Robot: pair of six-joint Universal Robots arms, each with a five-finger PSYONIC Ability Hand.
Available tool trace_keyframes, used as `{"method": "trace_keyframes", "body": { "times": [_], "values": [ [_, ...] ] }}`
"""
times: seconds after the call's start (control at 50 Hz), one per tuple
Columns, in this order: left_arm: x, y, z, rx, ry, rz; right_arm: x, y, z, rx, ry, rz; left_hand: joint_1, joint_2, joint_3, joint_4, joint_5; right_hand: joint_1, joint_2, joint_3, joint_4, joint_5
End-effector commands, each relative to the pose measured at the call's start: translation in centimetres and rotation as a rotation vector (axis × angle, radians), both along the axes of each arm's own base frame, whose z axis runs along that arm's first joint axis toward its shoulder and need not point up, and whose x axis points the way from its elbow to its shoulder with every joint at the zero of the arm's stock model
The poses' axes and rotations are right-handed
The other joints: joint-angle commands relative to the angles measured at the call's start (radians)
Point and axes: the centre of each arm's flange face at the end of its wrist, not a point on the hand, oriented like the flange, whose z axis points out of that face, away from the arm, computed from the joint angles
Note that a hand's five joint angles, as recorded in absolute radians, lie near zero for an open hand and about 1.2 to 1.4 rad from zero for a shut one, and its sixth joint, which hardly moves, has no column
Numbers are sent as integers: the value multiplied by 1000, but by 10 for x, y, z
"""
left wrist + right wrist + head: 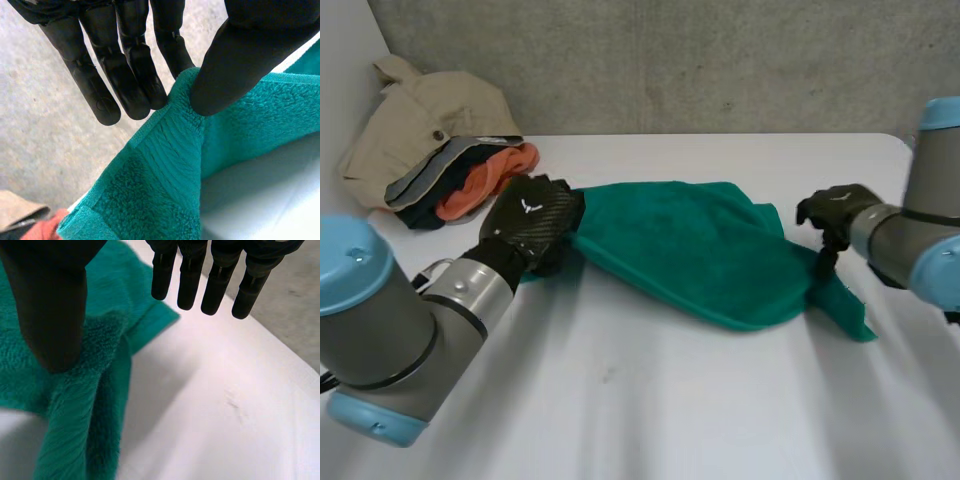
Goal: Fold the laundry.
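Wrist views: my left hand [131, 75] pinches the towel [165, 170] corner; my right hand [50, 305] hangs wide open; head view: clothes pile [425, 150] behind towel.

In the head view, one end of the green towel [690, 250] is covered by the left hand [530, 225], whose fingertips are hidden under its own back. The right arm [920, 245] is cut off by the picture's edge. The darker garments in the clothes pile [470, 180] are plainly visible in front of a beige garment [420, 120].
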Motion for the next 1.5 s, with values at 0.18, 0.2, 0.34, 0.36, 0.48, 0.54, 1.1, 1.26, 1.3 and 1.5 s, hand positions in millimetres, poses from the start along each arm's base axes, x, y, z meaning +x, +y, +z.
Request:
{"method": "trace_keyframes", "body": {
  "times": [0.18,0.2,0.34,0.36,0.48,0.54,1.1,1.26,1.3,1.5],
  "values": [
    [7,7,12,-24,17,10,-84,56,3,182,-193,-192,246,196,203,196,236,172,178,177,196,217],
    [7,8,12,-23,17,10,-85,60,-1,198,-199,-193,246,196,203,196,236,204,211,209,228,249],
    [7,9,7,-11,11,-8,-85,75,-32,201,-245,-158,246,196,203,196,236,202,208,207,225,247],
    [7,9,7,-11,11,-11,-84,75,-35,186,-250,-154,246,196,203,196,236,196,202,201,219,241],
    [7,8,5,-6,9,-13,-82,68,-41,130,-285,-164,246,196,203,196,236,207,214,213,231,253],
    [8,8,5,-4,8,-11,-80,61,-49,119,-291,-157,246,196,203,196,236,231,237,236,254,276],
    [55,23,119,-99,110,18,-73,91,119,-141,17,17,246,196,203,196,236,970,976,975,993,1015],
    [50,0,44,182,20,8,-67,60,58,92,56,52,246,196,203,196,236,970,976,975,993,1015],
    [46,-16,22,228,-17,10,-62,52,47,114,52,60,246,196,203,196,236,970,976,975,993,1015],
    [5,-111,50,-147,-118,3,-19,-25,98,-302,-65,-66,246,196,203,196,236,970,976,975,993,1015]
  ]
}}
